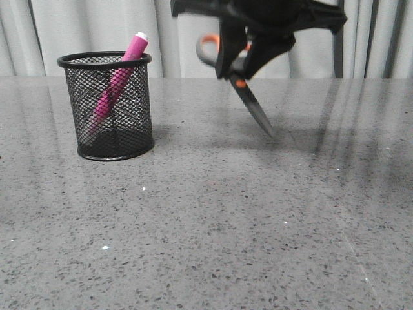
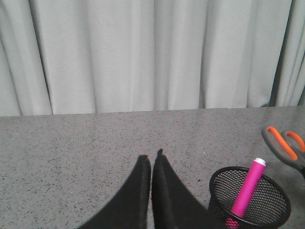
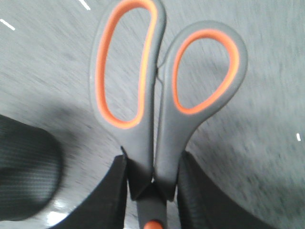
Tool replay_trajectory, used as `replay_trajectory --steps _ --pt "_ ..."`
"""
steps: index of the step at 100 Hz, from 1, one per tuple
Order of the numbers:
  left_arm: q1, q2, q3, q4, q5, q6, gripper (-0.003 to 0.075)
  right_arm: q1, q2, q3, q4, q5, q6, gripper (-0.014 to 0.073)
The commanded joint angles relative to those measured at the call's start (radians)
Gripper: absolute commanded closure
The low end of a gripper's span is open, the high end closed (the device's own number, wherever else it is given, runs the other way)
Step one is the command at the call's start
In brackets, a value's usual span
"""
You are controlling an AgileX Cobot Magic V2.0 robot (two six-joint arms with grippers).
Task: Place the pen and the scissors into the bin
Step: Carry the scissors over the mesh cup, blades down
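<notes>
Already the pen point(image 1: 118, 79) stands inside the bin point(image 1: 108, 106), leaning against the mesh wall with its magenta barrel slanting up and its white-tipped end poking just above the solid black rim. That wire-mesh cup sits upright on the speckled grey table point(image 1: 213, 226), in front of a pale curtain point(image 1: 84, 32). Well to the right of the bin, the right gripper point(image 1: 240, 57) holds the scissors point(image 1: 242, 81) up in the air, clear of the tabletop: its fingers are clenched on the handle shanks just above the orange pivot dot, with the dark blades closed and pointing down and away from the bin, and the orange-lined loops rising towards the curtain. From the right wrist view the two black pads point(image 3: 112, 191) press against either side of the grey handles point(image 3: 157, 95), both loops fully showing beyond them. The blade tips hang above the table, and a soft shadow lies beneath them. From the left wrist view the left gripper point(image 2: 151, 164) hovers near the bin, on the side away from the scissors, its two dark fingers pressed together with nothing between them.
</notes>
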Motion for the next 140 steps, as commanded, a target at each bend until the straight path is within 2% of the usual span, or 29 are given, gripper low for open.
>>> replay_trajectory --steps 1,15,20,33,51,74,87,96,106,119,140 --pt "0.002 -0.003 -0.028 -0.028 -0.032 -0.007 0.0742 -0.005 -0.109 0.046 -0.041 -0.227 0.011 0.0668" --pt "0.002 -0.003 -0.028 -0.028 -0.032 -0.007 0.0742 -0.005 -0.192 0.159 -0.043 -0.587 0.011 0.0668" --pt "0.002 -0.003 -0.028 -0.028 -0.032 -0.007 0.0742 -0.005 -0.201 0.171 -0.044 -0.674 0.011 0.0668" --pt "0.002 -0.003 -0.028 -0.028 -0.032 -0.007 0.0742 -0.005 -0.188 0.171 -0.044 -0.832 0.011 0.0668" --pt "0.002 -0.003 -0.028 -0.028 -0.032 -0.007 0.0742 -0.005 -0.118 0.169 -0.046 -1.136 0.011 0.0668" --pt "0.002 -0.003 -0.028 -0.028 -0.032 -0.007 0.0742 -0.005 0.027 0.167 -0.134 -1.406 -0.010 0.0668" --pt "0.002 -0.003 -0.028 -0.028 -0.032 -0.007 0.0742 -0.005 0.087 0.167 -0.138 -1.452 -0.019 0.0668" --pt "0.002 -0.003 -0.028 -0.028 -0.032 -0.007 0.0742 -0.005 0.107 0.167 -0.138 -1.474 -0.089 0.0669" --pt "0.002 -0.003 -0.028 -0.028 -0.032 -0.007 0.0742 -0.005 0.117 0.167 -0.148 -1.450 -0.141 0.0669" --pt "0.002 -0.003 -0.028 -0.028 -0.032 -0.007 0.0742 -0.005 0.123 0.167 -0.159 -1.436 -0.140 0.0669" --pt "0.002 -0.003 -0.028 -0.028 -0.032 -0.007 0.0742 -0.005 0.123 0.167 -0.282 -1.415 -0.140 0.0669"
